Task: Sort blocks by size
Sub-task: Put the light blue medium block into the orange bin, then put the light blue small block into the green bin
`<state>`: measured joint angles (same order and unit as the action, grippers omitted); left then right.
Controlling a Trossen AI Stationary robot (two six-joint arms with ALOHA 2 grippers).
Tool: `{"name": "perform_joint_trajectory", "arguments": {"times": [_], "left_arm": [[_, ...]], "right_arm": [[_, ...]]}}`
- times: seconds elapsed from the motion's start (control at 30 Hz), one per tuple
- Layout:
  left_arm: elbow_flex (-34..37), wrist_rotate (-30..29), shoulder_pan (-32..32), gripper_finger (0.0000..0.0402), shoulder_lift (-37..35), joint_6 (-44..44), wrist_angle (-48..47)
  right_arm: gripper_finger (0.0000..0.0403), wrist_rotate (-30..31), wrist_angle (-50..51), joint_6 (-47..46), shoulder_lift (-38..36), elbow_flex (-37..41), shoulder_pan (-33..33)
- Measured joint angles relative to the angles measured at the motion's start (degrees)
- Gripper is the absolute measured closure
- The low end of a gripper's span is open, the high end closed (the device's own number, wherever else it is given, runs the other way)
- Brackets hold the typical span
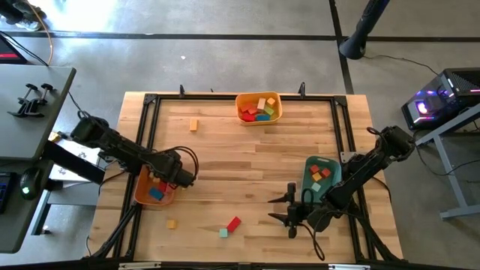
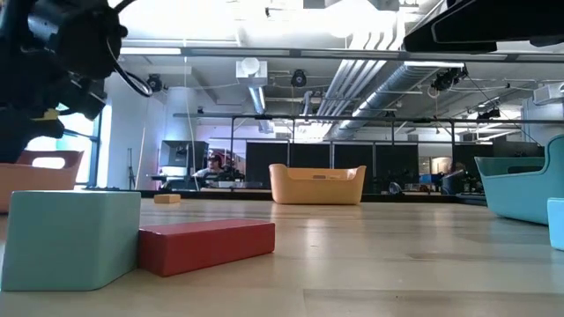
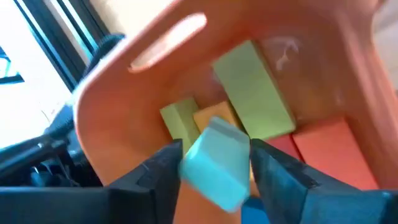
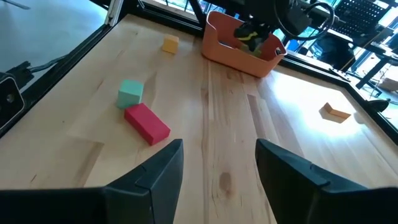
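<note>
**Left gripper over the orange tray, teal block between its fingers**

The left gripper (image 1: 182, 176) hangs over the orange tray (image 1: 142, 193), which sits near the left edge of the worktop (image 1: 247, 187). In the left wrist view a teal block (image 3: 217, 163) sits between the two dark fingers (image 3: 155, 171), above the tray's inside; whether the fingers press it or stand just clear of its sides cannot be told. Below it in the tray lie a large green bar (image 3: 255, 99), a smaller green piece (image 3: 177, 119), an orange piece (image 3: 214, 115) and a red block (image 3: 326, 152).

The right gripper (image 1: 291, 210) waits raised near the front right of the worktop, just beside the teal tray (image 1: 309, 166), its fingers spread apart with nothing between them. The teal tray holds a few small red and orange blocks (image 1: 318, 174).

A yellow tray (image 1: 259, 118) at the middle of the back edge holds mixed red, yellow, green and blue blocks (image 1: 259, 109). Loose on the worktop: a red bar (image 1: 234, 223) touching a teal cube (image 1: 223, 233) near the front edge, a small yellow cube (image 1: 172, 223) to their left, and an orange block (image 1: 193, 124) towards the back left.
</note>
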<state>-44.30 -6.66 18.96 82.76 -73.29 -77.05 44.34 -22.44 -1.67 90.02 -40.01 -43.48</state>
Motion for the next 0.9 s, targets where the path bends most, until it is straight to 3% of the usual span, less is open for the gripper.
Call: {"name": "perform_joint_trajectory", "arguments": {"times": [0.3,0.53,0.7,0.9], "left_arm": [[-1.2,-2.3,-1.8,0.0201,-2.6,0.8,-5.1],[-7.4,-12.4,0.5,0.02,-10.0,-3.0,-7.9],[-8.2,-23.1,5.1,0.02,-13.0,-3.0,3.9],[-8.1,-43.2,13.3,0.0204,-10.6,0.8,28.6]], "right_arm": [[0.0206,0.1,0.0,0.0,0.0,0.0,0.0],[0.0206,-0.2,0.0,0.0,0.0,0.0,0.5],[0.0206,-0.6,0.5,-1.1,0.0,0.0,0.5],[0.0206,-2.5,1.4,-2.4,0.0,0.0,0.5]]}}
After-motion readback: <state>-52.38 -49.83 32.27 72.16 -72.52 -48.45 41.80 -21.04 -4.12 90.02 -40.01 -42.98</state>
